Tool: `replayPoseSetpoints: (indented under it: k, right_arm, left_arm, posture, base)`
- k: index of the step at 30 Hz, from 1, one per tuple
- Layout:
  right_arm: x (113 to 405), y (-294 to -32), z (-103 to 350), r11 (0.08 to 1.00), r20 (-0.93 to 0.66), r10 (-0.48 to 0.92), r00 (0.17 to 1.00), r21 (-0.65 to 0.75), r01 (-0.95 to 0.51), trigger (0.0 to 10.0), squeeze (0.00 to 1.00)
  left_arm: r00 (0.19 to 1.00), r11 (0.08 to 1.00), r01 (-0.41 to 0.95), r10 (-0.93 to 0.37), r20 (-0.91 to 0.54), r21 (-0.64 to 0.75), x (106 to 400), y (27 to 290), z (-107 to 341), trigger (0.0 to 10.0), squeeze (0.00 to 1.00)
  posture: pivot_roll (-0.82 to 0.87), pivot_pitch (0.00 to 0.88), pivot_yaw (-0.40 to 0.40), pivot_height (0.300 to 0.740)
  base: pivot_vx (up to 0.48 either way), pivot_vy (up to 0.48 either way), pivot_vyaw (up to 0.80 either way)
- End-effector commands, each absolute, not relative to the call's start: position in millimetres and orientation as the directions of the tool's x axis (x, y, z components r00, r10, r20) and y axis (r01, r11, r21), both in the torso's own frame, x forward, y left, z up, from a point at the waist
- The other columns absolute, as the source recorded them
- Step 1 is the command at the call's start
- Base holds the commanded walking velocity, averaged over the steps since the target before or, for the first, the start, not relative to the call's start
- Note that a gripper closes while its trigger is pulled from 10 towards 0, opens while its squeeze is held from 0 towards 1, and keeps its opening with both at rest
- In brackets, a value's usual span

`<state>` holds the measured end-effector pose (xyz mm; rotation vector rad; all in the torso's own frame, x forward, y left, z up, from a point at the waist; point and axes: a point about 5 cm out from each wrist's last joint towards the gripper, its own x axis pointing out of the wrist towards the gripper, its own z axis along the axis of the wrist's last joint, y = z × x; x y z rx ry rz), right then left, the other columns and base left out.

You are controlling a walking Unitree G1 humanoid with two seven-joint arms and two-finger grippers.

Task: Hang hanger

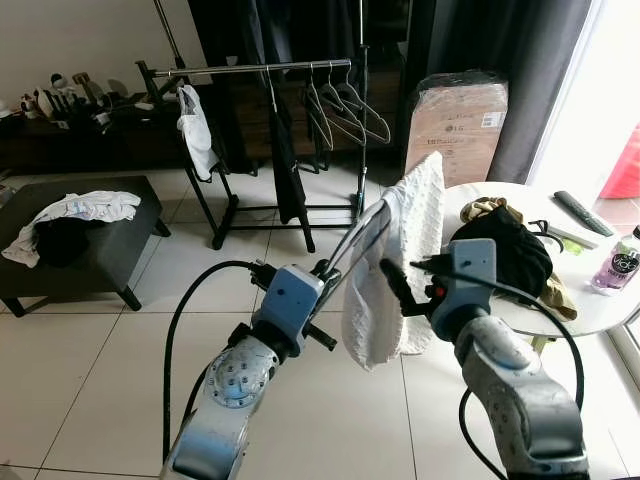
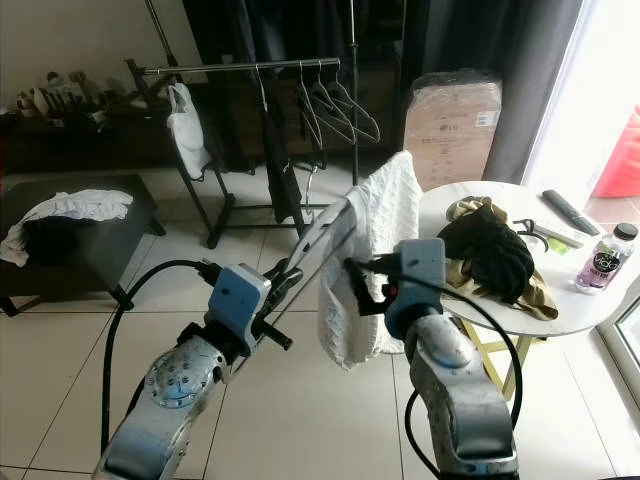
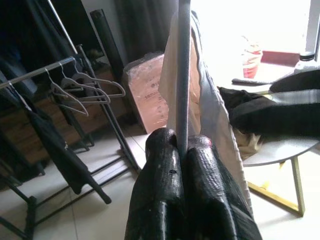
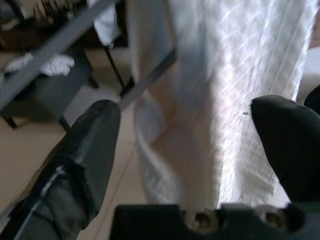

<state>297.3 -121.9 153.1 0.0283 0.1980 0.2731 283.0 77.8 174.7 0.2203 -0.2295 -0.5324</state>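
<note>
My left gripper [image 1: 325, 268] is shut on the lower end of a grey hanger [image 1: 358, 232] and holds it slanting up to the right. In the left wrist view the hanger bar [image 3: 182, 75] rises from between the closed fingers [image 3: 160, 170]. A white knit garment [image 1: 400, 270] drapes over the hanger and hangs down. My right gripper [image 1: 400, 275] is open, its fingers against the garment's side; in the right wrist view the cloth [image 4: 240, 75] lies between the spread fingers [image 4: 90, 145]. The clothes rack rail [image 1: 260, 70] stands across the room, well beyond both grippers.
The rack carries empty hangers [image 1: 345, 105], a black garment [image 1: 285, 160] and a white one [image 1: 195, 125]. At right, a round white table [image 1: 600, 300] holds black clothing [image 1: 505, 250], a remote [image 1: 583, 212] and a bottle [image 1: 622, 262]. A wrapped box [image 1: 455, 120] and a dark low table [image 1: 100, 240] flank open tiled floor.
</note>
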Motion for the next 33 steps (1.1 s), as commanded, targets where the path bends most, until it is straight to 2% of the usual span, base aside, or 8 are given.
replayPoseSetpoints:
  k: [1,3,10,11,16,17,18,33]
  right_arm:
    - [295.8,-117.7,145.5,0.956,-0.217,0.293,0.931,0.044,-0.29,10.0,0.23]
    - [296.6,-118.2,143.2,0.957,-0.217,0.288,0.933,0.026,-0.29,10.0,0.0]
    - [304.9,-115.7,150.9,0.959,-0.094,0.282,0.955,0.037,-0.28,10.0,0.0]
    - [306.1,-115.9,154.1,0.962,-0.069,0.271,0.96,0.047,-0.268,10.0,1.0]
    - [309.1,-116.1,158.8,0.972,-0.016,0.237,0.971,-0.001,-0.237,10.0,1.0]
    - [310.3,-116.1,156.4,0.973,-0.015,0.229,0.973,-0.002,-0.229,10.0,0.16]
    - [310.7,-116.5,155.5,0.975,-0.014,0.224,0.975,-0.006,-0.224,10.0,0.0]
    - [329.5,-139.9,146.8,0.993,0.018,0.004,1.0,-0.122,-0.002,10.0,0.0]
  left_arm:
    - [0.824,0.844,0.474,-0.526,0.211,0.252,284.4,77.9,189.1,10.0,0.0]
    - [0.822,0.842,0.486,-0.531,0.205,0.233,285.1,76.4,189.3,10.0,0.0]
    - [0.771,0.792,0.593,-0.61,0.181,0.144,281.3,58.6,193.0,10.0,0.0]
    - [0.77,0.789,0.597,-0.614,0.175,0.142,280.6,58.1,192.3,10.0,0.0]
    - [0.765,0.782,0.608,-0.624,0.159,0.137,279.1,57.4,190.9,10.0,0.0]
    - [0.763,0.779,0.614,-0.627,0.157,0.13,278.7,57.0,191.7,10.0,0.0]
    - [0.762,0.778,0.616,-0.629,0.157,0.127,278.5,56.8,192.1,10.0,0.0]
    - [0.742,0.756,0.646,-0.654,0.151,0.101,275.4,52.3,197.4,10.0,0.0]
  posture:
    - [-0.07,0.097,0.045,0.74]
    - [-0.07,0.1,0.045,0.74]
    - [-0.07,0.107,0.046,0.74]
    - [-0.07,0.105,0.048,0.74]
    - [-0.07,0.104,0.048,0.74]
    - [-0.07,0.096,0.05,0.74]
    - [-0.07,0.093,0.05,0.74]
    - [-0.05,0.085,0.052,0.74]
  base:
    - [0.0,0.0,0.0]
    - [0.0,0.0,0.0]
    - [0.0,0.0,0.0]
    - [0.0,0.0,0.0]
    - [0.0,0.0,0.0]
    - [0.0,0.0,0.0]
    - [0.0,0.0,0.0]
    - [0.0,0.0,0.0]
